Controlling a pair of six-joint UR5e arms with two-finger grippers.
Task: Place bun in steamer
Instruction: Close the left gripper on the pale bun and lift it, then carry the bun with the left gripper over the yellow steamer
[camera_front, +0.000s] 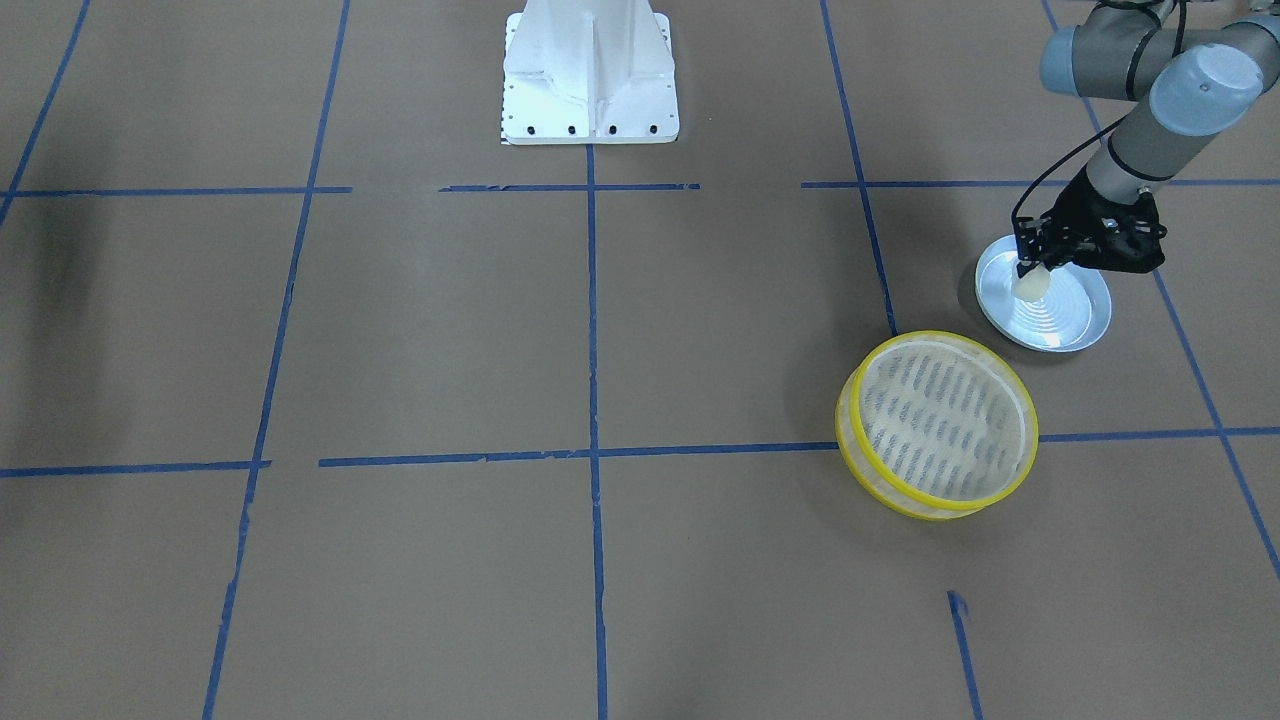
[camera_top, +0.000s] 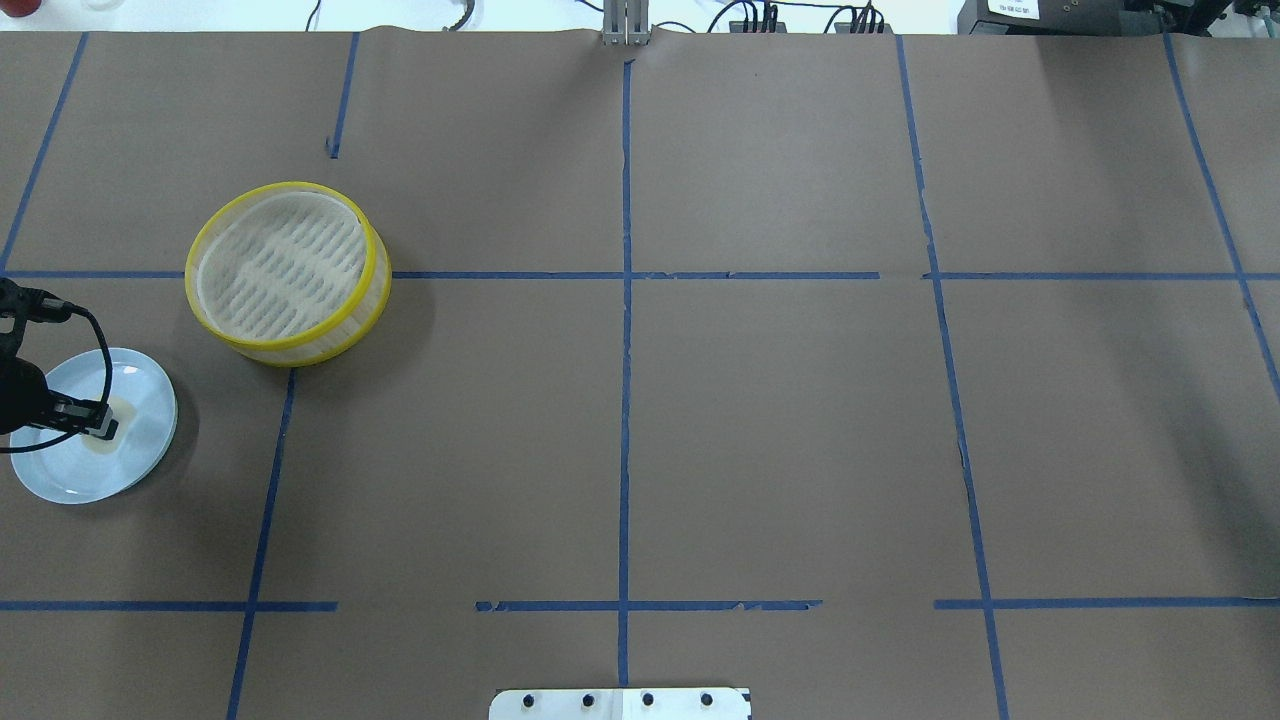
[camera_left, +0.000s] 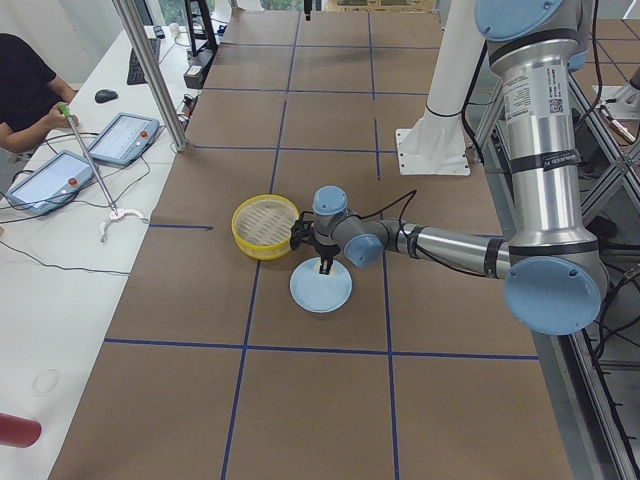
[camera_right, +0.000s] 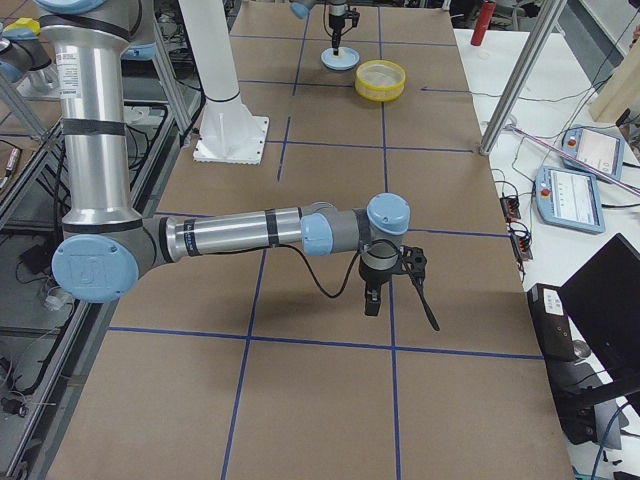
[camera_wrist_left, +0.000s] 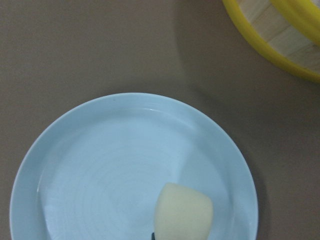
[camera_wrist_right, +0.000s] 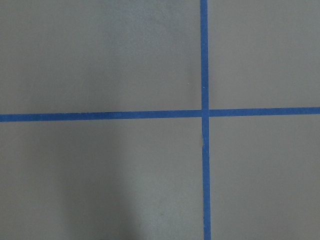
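The cream-white bun (camera_front: 1031, 285) is over the pale blue ridged plate (camera_front: 1070, 310), held in my left gripper (camera_front: 1030, 265), which is shut on it from above. In the left wrist view the bun (camera_wrist_left: 184, 212) shows at the bottom edge over the plate (camera_wrist_left: 110, 165). The yellow-rimmed steamer (camera_front: 930, 508) stands empty just beside the plate; from overhead the steamer (camera_top: 300, 350) is up and to the right of the plate (camera_top: 70, 465). My right gripper (camera_right: 375, 300) hangs over bare table far from them; I cannot tell whether it is open or shut.
The white robot base (camera_front: 590, 90) stands at the middle of the table's robot side. Blue tape lines (camera_wrist_right: 202, 112) cross the brown table. An operator (camera_left: 25, 90) sits at a side desk with tablets.
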